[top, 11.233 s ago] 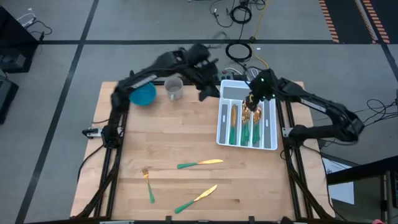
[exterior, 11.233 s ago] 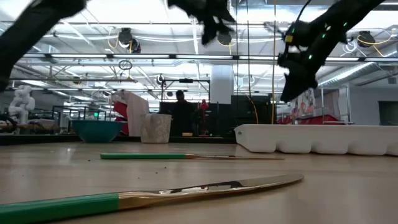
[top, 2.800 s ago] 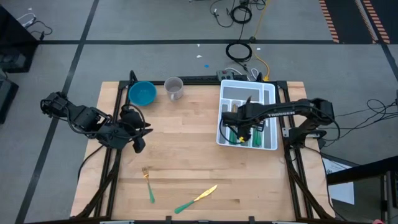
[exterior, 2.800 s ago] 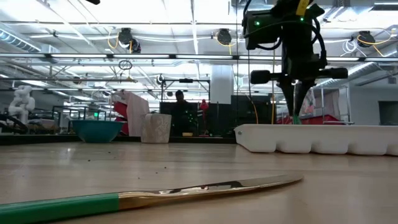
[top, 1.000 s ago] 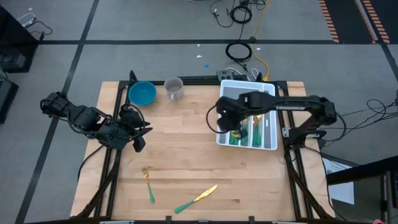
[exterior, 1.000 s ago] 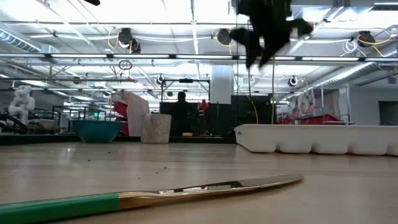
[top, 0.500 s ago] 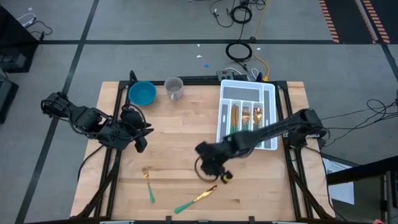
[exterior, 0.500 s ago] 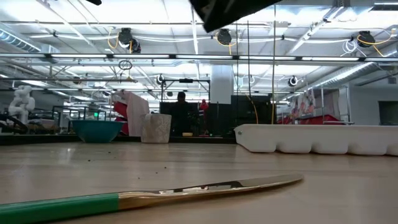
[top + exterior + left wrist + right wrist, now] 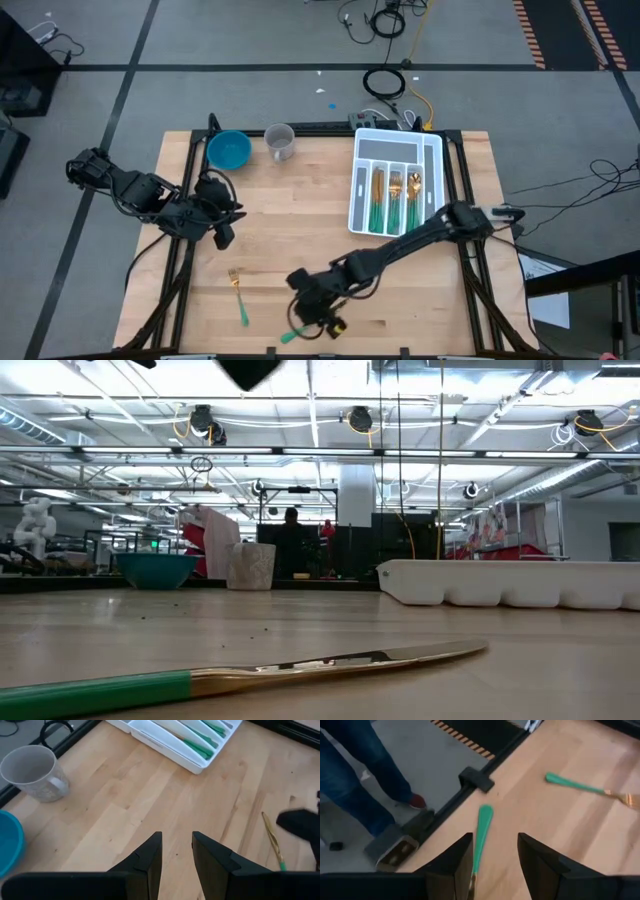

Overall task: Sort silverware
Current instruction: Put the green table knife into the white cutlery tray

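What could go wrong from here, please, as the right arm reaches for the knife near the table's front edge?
The knife lies close to the table edge, so a nudge from the open right gripper might push it off. A person's leg stands near that edge. The fork lies nearby and could get bumped. The left gripper waits open at the table's left side.

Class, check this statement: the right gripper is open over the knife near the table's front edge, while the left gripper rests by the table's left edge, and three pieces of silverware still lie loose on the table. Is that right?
Not quite. Only two loose pieces remain, not three: the knife under the open right gripper and the fork beside it. The high view shows this. The rest stands: the left gripper rests by the table's left edge.
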